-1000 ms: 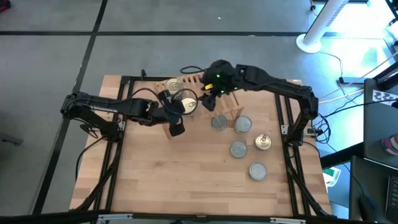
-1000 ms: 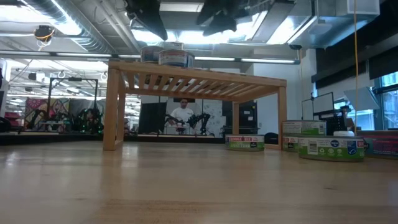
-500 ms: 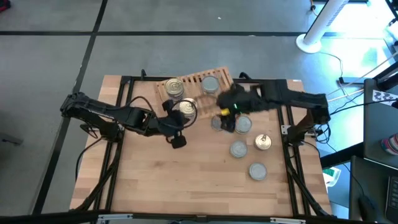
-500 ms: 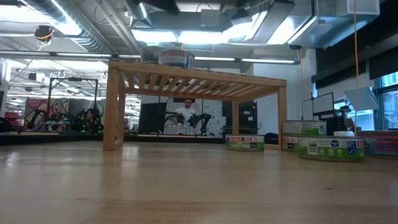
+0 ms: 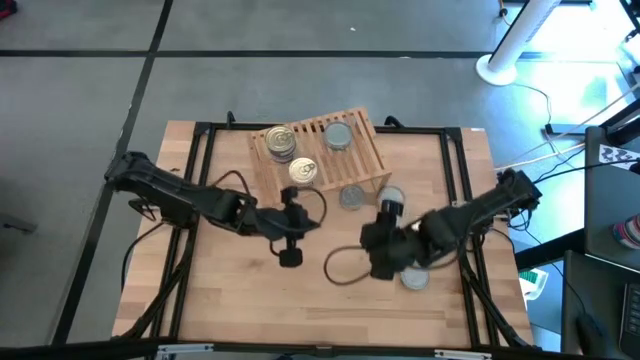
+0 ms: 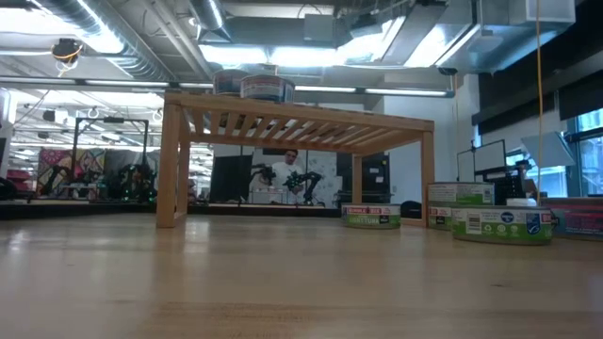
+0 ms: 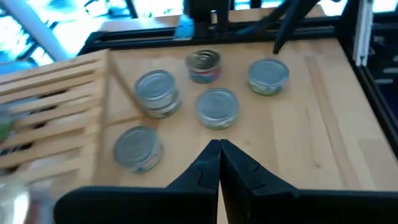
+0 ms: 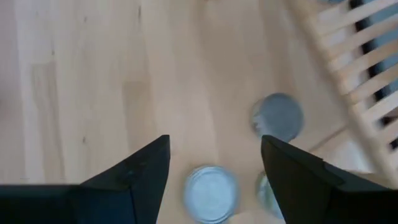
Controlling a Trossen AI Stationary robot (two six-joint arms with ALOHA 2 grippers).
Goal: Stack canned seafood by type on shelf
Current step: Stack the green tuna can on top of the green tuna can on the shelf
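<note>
Tins point(image 5: 289, 156) stand on the shelf point(image 5: 362, 150), the left gripper point(image 5: 291, 222) is closed and empty, and the right gripper point(image 8: 214, 163) is partly open holding nothing.

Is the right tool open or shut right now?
Open. In the right wrist view the right tool shows its two fingers spread partly apart, empty, above tins on the table.

Pale wooden slatted shelf point(image 5: 318, 150) carries two gold-topped tins point(image 5: 283, 141) and a dull silver-grey tin point(image 5: 338, 135); tins on the light wooden table point(image 5: 240, 290) show green-and-white labels point(image 6: 499, 224) (lettering unreadable).
</note>
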